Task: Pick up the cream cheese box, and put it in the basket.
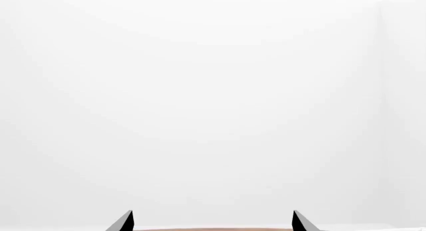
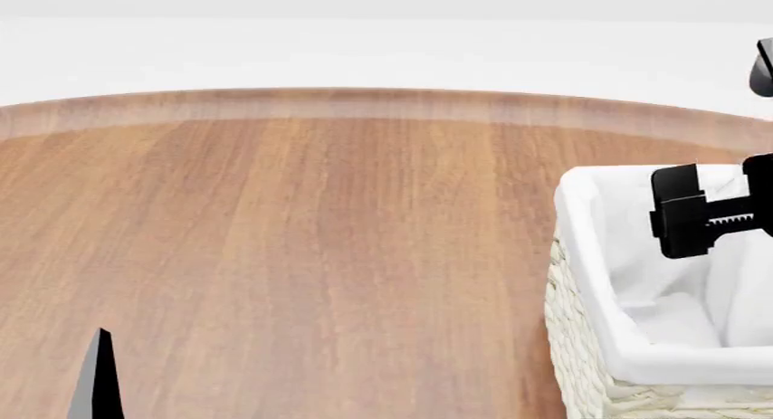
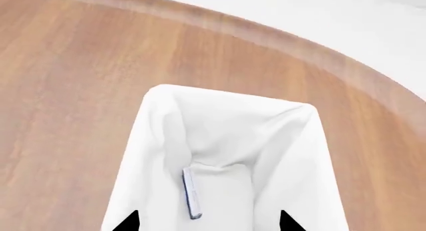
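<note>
The basket (image 2: pixel 586 347) stands at the right of the wooden table, cream wicker with a white cloth liner over its rim. In the right wrist view its liner (image 3: pixel 153 136) fills the lower middle, and the cream cheese box (image 3: pixel 191 193) stands on edge inside it, thin and white with a blue rim. My right gripper (image 3: pixel 207 222) hovers above the basket's inside, open and empty, apart from the box; it also shows in the head view (image 2: pixel 707 222). My left gripper (image 1: pixel 213 221) is open and empty, facing a blank white background; one fingertip (image 2: pixel 100 374) shows at the head view's lower left.
The round wooden table (image 2: pixel 302 238) has its far curved edge at the back, with white floor beyond. No cans show in any view.
</note>
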You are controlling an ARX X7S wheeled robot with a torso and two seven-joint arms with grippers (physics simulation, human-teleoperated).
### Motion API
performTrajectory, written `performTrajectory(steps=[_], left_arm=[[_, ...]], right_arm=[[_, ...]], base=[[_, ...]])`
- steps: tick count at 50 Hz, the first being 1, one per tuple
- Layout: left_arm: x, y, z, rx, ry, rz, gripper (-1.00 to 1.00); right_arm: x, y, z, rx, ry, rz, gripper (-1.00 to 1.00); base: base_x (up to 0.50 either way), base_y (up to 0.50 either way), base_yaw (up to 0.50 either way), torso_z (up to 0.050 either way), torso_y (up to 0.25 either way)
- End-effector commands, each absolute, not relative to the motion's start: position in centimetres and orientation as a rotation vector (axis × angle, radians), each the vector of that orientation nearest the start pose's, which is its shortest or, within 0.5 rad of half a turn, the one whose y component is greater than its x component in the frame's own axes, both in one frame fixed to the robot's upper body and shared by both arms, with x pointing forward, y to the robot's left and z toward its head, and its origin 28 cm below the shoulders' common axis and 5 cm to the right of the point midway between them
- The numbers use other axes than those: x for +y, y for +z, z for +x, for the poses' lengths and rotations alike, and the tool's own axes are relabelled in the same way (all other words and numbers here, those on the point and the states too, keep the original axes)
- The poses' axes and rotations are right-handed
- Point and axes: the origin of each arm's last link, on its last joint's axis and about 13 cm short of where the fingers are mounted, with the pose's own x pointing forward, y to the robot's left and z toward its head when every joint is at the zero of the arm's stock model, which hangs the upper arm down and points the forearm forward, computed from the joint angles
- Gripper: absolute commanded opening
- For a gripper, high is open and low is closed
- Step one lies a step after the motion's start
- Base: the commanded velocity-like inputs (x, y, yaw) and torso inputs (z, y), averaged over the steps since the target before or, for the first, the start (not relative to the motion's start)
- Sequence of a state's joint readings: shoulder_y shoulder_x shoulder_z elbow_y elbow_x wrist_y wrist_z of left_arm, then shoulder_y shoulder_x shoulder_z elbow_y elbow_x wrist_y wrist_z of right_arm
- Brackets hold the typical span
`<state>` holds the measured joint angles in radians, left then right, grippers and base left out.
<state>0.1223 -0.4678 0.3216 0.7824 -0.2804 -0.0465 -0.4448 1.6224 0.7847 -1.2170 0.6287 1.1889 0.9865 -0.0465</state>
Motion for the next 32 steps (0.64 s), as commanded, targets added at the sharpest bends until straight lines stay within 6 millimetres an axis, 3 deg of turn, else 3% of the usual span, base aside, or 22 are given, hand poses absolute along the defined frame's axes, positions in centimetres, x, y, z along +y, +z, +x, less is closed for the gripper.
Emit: performTrajectory(steps=[1, 5, 12, 18, 32], left_arm=[[20.0, 13.4, 14.8, -0.436, -0.126, -0.070, 1.00], [20.0, 13.4, 14.8, -0.435, -0.126, -0.070, 1.00], [19.9, 13.3, 14.9, -0.432, -0.119, -0.069, 1.00], [19.9, 13.1, 15.1, -0.423, -0.114, -0.067, 1.00], [19.7, 12.5, 15.4, -0.399, -0.117, -0.068, 1.00]], right_arm=[[-24.7, 30.3, 33.9, 0.440, 0.079, -0.234, 1.00], [-23.6, 30.1, 34.0, 0.307, 0.058, -0.222, 1.00], [-20.4, 28.0, 32.1, 0.078, 0.089, -0.205, 1.00], [-17.2, 25.1, 29.4, -0.098, 0.104, -0.188, 1.00], [-13.2, 21.5, 23.7, -0.312, -0.010, -0.251, 1.00]], base=[[0.00, 0.00, 0.00, 0.000, 0.000], [0.00, 0.00, 0.00, 0.000, 0.000], [0.00, 0.00, 0.00, 0.000, 0.000], [0.00, 0.00, 0.00, 0.000, 0.000], [0.00, 0.00, 0.00, 0.000, 0.000]])
